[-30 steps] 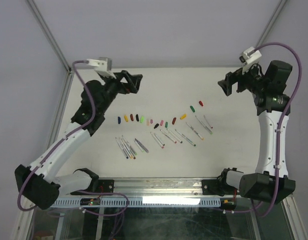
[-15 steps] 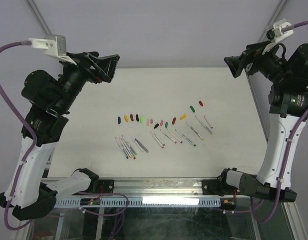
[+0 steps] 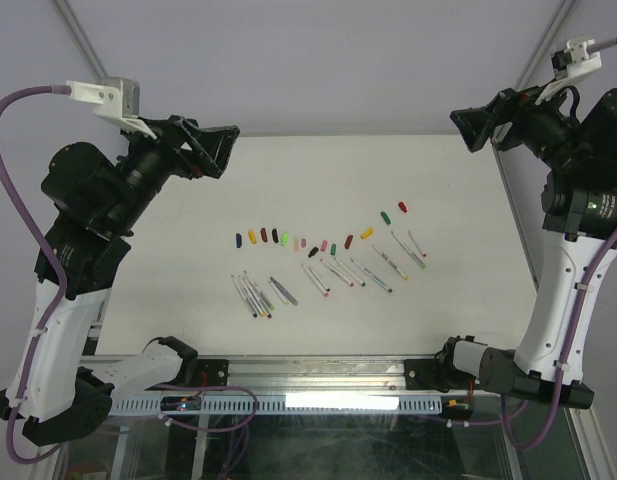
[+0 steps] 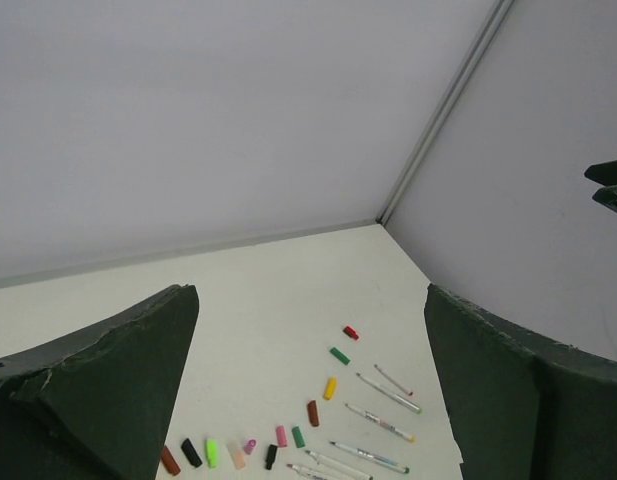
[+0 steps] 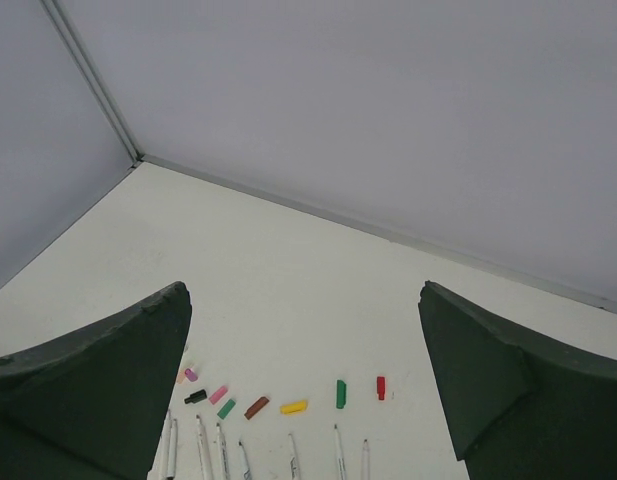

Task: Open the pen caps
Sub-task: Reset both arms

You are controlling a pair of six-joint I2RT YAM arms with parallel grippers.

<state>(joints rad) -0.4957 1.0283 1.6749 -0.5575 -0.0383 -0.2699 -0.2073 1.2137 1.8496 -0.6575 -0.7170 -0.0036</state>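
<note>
White tabletop (image 3: 438, 180) carried the pen caps (image 3: 285, 238) in a loose line across its middle. The line ran from a blue cap (image 3: 239, 240) at the left end to a red cap (image 3: 403, 207) at the right end, which sat further from the arm bases than the rest. A dark green cap (image 3: 386, 216) lay just beside the red one, and a yellow cap (image 3: 367, 233) lay near that. All the caps lay flat on the surface, apart from one another and from the pens.

On the near side of the line lay the pen barrels (image 3: 328, 272), thin and pale with coloured tips. They formed three loose clusters, left, middle and right, mostly slanted. Faint marks showed along some barrels in the left wrist view, but they were too small to read.

The left gripper (image 3: 225, 152) hung high above the far left corner of the tabletop, well apart from every cap. Its jaws were spread wide and held nothing. Its dark green fingers (image 4: 108, 390) framed the caps far below in its own camera. The right gripper (image 3: 466, 133) hung high by the far right corner, likewise spread wide and holding nothing. Its fingers (image 5: 508, 390) stood either side of the red and green caps seen well beneath them.
</note>
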